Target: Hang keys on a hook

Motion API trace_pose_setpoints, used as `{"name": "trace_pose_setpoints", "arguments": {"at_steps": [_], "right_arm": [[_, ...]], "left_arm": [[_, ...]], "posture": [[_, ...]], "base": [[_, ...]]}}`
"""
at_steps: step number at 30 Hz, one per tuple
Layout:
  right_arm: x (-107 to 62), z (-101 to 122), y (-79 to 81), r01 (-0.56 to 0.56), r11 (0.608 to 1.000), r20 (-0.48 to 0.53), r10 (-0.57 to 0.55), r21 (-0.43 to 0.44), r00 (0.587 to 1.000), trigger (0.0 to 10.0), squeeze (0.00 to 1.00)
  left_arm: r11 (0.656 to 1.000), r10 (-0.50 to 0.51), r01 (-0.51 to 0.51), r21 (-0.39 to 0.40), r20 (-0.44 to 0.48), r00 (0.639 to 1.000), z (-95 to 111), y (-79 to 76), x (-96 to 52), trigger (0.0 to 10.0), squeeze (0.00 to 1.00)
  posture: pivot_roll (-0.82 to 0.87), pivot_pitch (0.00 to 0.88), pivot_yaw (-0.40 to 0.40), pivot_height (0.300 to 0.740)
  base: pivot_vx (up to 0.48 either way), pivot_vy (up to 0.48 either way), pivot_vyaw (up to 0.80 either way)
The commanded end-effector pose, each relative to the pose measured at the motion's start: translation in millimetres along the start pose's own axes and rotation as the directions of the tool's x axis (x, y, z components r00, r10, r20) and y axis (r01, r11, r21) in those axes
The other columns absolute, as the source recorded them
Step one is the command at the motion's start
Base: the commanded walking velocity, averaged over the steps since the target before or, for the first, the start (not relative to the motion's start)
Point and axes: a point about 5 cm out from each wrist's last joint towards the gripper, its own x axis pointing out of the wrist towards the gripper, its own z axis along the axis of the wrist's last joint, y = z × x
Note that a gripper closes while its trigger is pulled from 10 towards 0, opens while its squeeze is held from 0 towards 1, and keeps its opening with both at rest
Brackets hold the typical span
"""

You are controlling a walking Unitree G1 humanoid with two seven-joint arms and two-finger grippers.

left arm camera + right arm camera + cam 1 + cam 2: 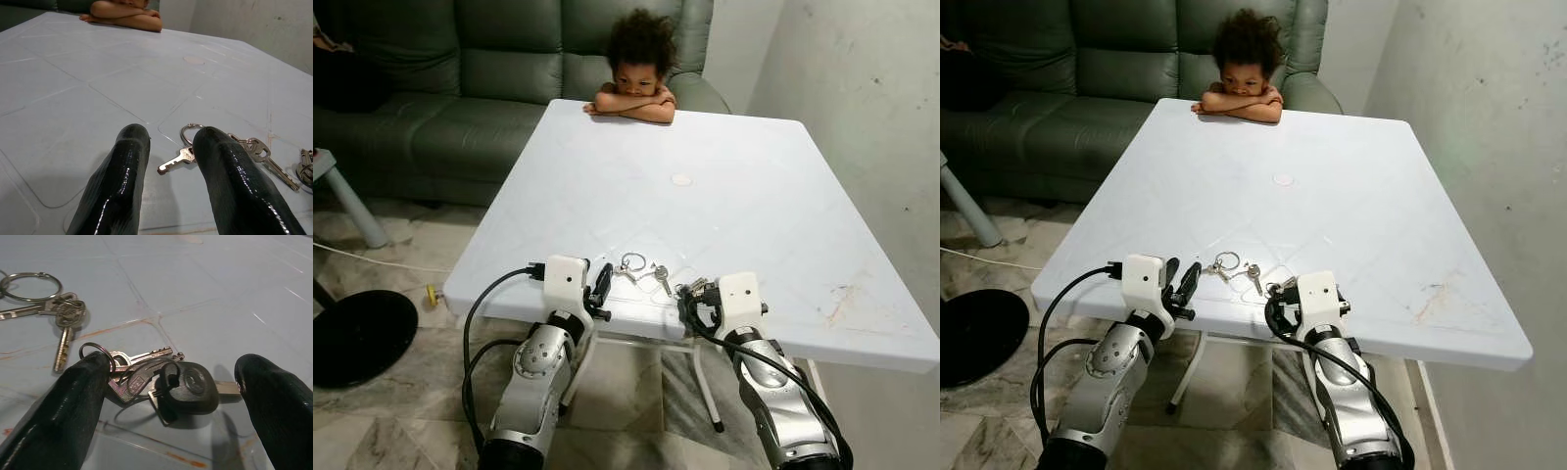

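Observation:
Two key bunches lie near the front edge of the white table [754, 196]. One is a set of silver keys on a ring [641, 269], seen just beyond my left gripper [171, 137], which stands open and holds nothing. The other bunch has a black-headed key [188, 387] and lies on the table between the spread fingers of my open right gripper [176, 364]. One right finger [73, 401] rests against that bunch's small ring. In the left eye view, the left gripper [602, 286] and the right gripper [693, 294] both sit at the table's front edge.
A person [636, 93] leans with folded arms on the table's far edge. A green sofa [460, 88] stands behind, and a wall [862, 78] runs along the right. A black round base [357, 333] and a white leg [347, 201] are on the floor at the left.

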Motion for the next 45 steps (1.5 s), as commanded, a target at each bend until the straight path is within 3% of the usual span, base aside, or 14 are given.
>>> {"name": "trace_pose_setpoints", "arguments": {"at_steps": [1, 2, 3, 5, 17, 18, 19, 24, 33, 35, 36, 39, 40, 45], "right_arm": [[-0.8, 1.3, -6.6, 0.041, 0.999, 0.001, -0.041, -0.004, 0.999, 5.1, 0.0], [-0.8, 1.3, -6.6, 0.041, 0.999, 0.001, -0.041, -0.004, 0.999, 5.1, 0.0], [-2.2, 0.7, -8.9, 0.05, 0.999, 0.003, -0.05, -0.007, 0.999, 1.8, 0.0], [-3.6, -0.1, -11.4, 0.059, 0.998, 0.004, -0.059, -0.013, 0.998, 0.0, 0.0], [-9.2, 0.0, -14.2, 0.034, 0.999, 0.036, -0.033, -0.019, 0.999, 0.0, 0.0], [-9.7, -1.4, -13.8, 0.026, 1.0, 0.023, -0.026, -0.013, 0.999, 0.7, 0.0], [-10.7, -1.9, -12.2, 0.0, 1.0, 0.023, 0.0, 0.015, 1.0, 4.0, 0.0], [-14.2, -2.9, -8.9, -0.09, 0.994, 0.03, 0.088, 0.061, 0.996, 10.0, 0.0], [-16.7, -4.5, -18.5, -0.065, 0.996, 0.033, 0.063, 0.067, 0.997, 10.0, 0.0], [-16.1, -4.7, -21.1, -0.036, 0.998, 0.021, 0.035, 0.048, 0.999, 9.3, 0.0], [-16.1, -4.5, -21.6, -0.03, 0.999, 0.025, 0.029, 0.039, 0.999, 4.1, 0.0], [-16.2, -5.3, -22.0, -0.017, 1.0, 0.022, 0.017, 0.022, 1.0, 4.0, 0.0], [-16.3, -5.4, -22.0, -0.017, 1.0, 0.023, 0.016, 0.024, 1.0, 1.3, 0.0], [-17.5, -4.9, -22.6, -0.013, 1.0, 0.035, 0.013, 0.018, 0.999, 0.5, 0.0]], "left_arm": [[1.0, -0.005, 0.005, -0.009, 0.003, 1.0, 1.9, -4.2, 0.0, 10.0, 0.0], [1.0, -0.005, 0.005, -0.009, 0.003, 1.0, 1.9, -4.2, 0.0, 10.0, 0.0], [1.0, -0.004, 0.004, -0.01, 0.002, 1.0, 2.1, -4.1, 0.3, 10.0, 0.0], [1.0, -0.005, 0.005, -0.012, 0.003, 1.0, 2.3, -4.2, 0.5, 10.0, 0.0], [1.0, -0.006, 0.006, -0.01, 0.003, 1.0, 2.9, -4.7, 0.6, 10.0, 0.0], [1.0, -0.004, 0.004, -0.01, 0.003, 1.0, 2.8, -4.7, 0.6, 10.0, 0.0], [1.0, -0.003, 0.003, -0.01, 0.004, 1.0, 2.9, -4.7, 0.6, 10.0, 0.0], [1.0, -0.001, 0.001, -0.011, 0.005, 1.0, 2.8, -4.9, 0.5, 10.0, 0.0], [1.0, 0.001, -0.001, -0.012, 0.002, 1.0, 2.1, -4.6, -0.3, 10.0, 0.0], [1.0, 0.001, -0.001, -0.013, 0.003, 1.0, 2.2, -4.9, -0.3, 10.0, 0.0], [1.0, 0.0, 0.0, -0.013, 0.003, 1.0, 2.2, -5.1, -0.2, 10.0, 0.0], [1.0, 0.0, 0.0, -0.011, 0.002, 1.0, 2.1, -5.6, -0.4, 10.0, 0.0], [1.0, -0.001, 0.001, -0.011, 0.003, 1.0, 2.1, -5.7, -0.4, 10.0, 0.0], [1.0, 0.0, 0.0, -0.01, 0.004, 1.0, 2.2, -6.1, -0.9, 10.0, 0.0]], "posture": [[0.1, 0.0, -0.079, 0.74], [0.1, 0.0, -0.079, 0.74], [0.1, 0.0, -0.078, 0.74], [0.1, 0.0, -0.077, 0.74], [0.1, 0.0, -0.077, 0.74], [0.1, 0.0, -0.078, 0.74], [0.1, 0.0, -0.079, 0.74], [0.1, 0.0, -0.078, 0.74], [0.1, 0.0, -0.075, 0.74], [0.1, 0.0, -0.075, 0.74], [0.1, 0.0, -0.075, 0.74], [0.1, 0.0, -0.075, 0.74], [0.1, 0.0, -0.075, 0.74], [0.1, 0.0, -0.074, 0.74]], "base": [[0.0, 0.0, 0.0], [0.0, 0.0, 0.0], [0.0, 0.0, 0.0], [0.0, 0.0, 0.0], [0.0, 0.0, 0.0], [0.0, 0.0, 0.0], [0.0, 0.0, 0.0], [0.0, 0.0, 0.0], [0.0, 0.0, 0.0], [0.0, 0.0, 0.0], [0.0, 0.0, 0.0], [0.0, 0.0, 0.0], [0.0, 0.0, 0.0], [0.0, 0.0, 0.0]]}}
